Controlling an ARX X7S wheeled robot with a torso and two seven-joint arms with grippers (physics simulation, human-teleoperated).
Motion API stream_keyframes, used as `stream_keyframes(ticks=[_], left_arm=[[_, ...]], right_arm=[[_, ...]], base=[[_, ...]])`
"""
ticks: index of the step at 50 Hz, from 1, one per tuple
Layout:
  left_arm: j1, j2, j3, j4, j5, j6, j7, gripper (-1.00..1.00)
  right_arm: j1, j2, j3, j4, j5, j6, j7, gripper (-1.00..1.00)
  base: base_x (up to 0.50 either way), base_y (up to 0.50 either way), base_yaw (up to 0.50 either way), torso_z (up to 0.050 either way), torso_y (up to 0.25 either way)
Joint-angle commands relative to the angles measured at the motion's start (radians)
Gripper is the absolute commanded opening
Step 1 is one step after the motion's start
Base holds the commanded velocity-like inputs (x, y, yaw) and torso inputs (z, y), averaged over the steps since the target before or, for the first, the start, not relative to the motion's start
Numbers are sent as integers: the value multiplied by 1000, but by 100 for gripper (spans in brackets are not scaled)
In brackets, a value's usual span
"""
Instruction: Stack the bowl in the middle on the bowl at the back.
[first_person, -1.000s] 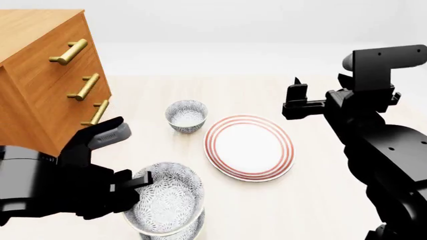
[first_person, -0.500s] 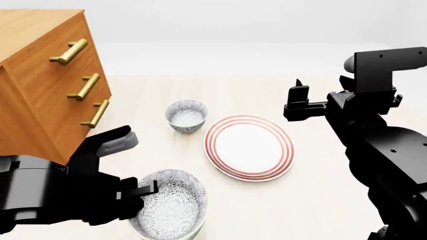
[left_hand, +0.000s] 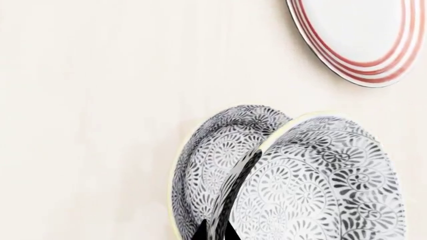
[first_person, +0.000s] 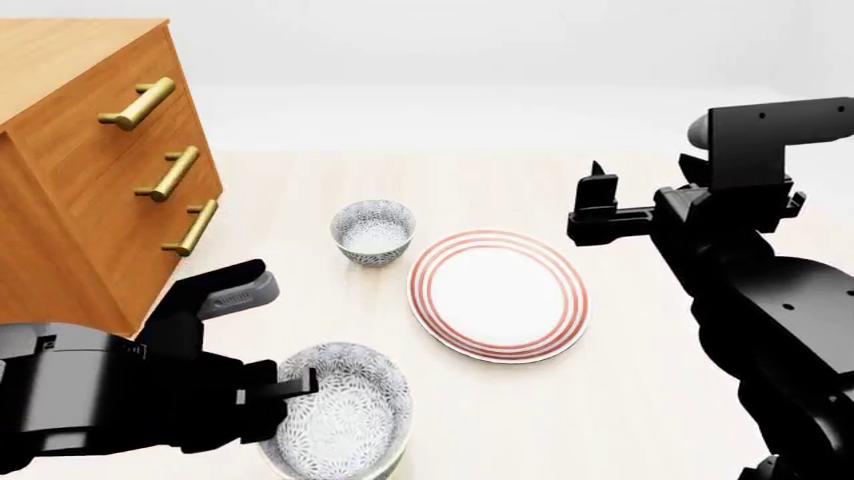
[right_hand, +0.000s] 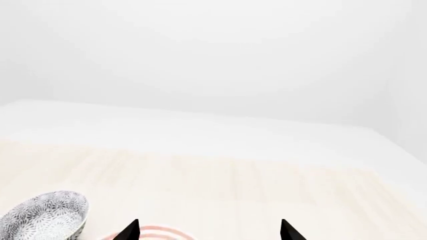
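My left claw (first_person: 274, 390) pinches the middle bowl's (first_person: 344, 412) rim; it looks stiff, slick, breakable. Right claw (first_person: 597, 205) hangs released.

Grey-and-white floral bowls (first_person: 350, 412) (pale inside), a white plate (first_person: 498, 295) with red rings, a brown wooden cabinet (first_person: 80, 150) with brass handles.

I count three patterned bowls: one at the back (first_person: 372, 230), two overlapping near me (left_hand: 320, 185) (left_hand: 217, 160). One red-ringed plate (first_person: 498, 294). One wooden dresser (first_person: 94, 150) with three brass handles (first_person: 167, 173).
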Motion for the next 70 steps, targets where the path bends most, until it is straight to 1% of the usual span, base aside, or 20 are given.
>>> stream_keyframes(ticks=[1, 23, 42, 43, 58, 65, 68, 70], left_arm=[[-3, 0, -2, -4, 23, 9, 21, -100], [3, 42, 13, -67, 164, -10, 95, -100], [-2, 45, 35, -80, 201, -27, 111, -100], [-2, 43, 35, -76, 201, -26, 111, 100], [-20, 20, 19, -28, 155, -29, 119, 100], [-55, 3, -6, -1, 145, -34, 129, 100], [-77, -4, -30, 14, 166, -42, 146, 100], [-86, -10, -59, 38, 211, -49, 174, 100]], right_arm=[[-1, 0, -2, -3, 7, 4, 5, 100], [-3, 7, 4, -6, 17, 11, 18, 100], [-6, 9, 4, 4, 23, -4, 24, 100], [-6, 10, 4, 4, 23, -4, 25, 100], [3, 12, 8, -11, 36, 12, 33, 100], [14, 8, 18, -34, 49, 36, 41, 100], [21, 0, 32, -58, 60, 62, 49, 100], [26, -6, 47, -82, 70, 86, 55, 100]], base=[[0, 0, 0, 0, 0], [0, 0, 0, 0, 0], [0, 0, 0, 0, 0], [0, 0, 0, 0, 0], [0, 0, 0, 0, 0], [0, 0, 0, 0, 1], [0, 0, 0, 0, 0], [0, 0, 0, 0, 0]])
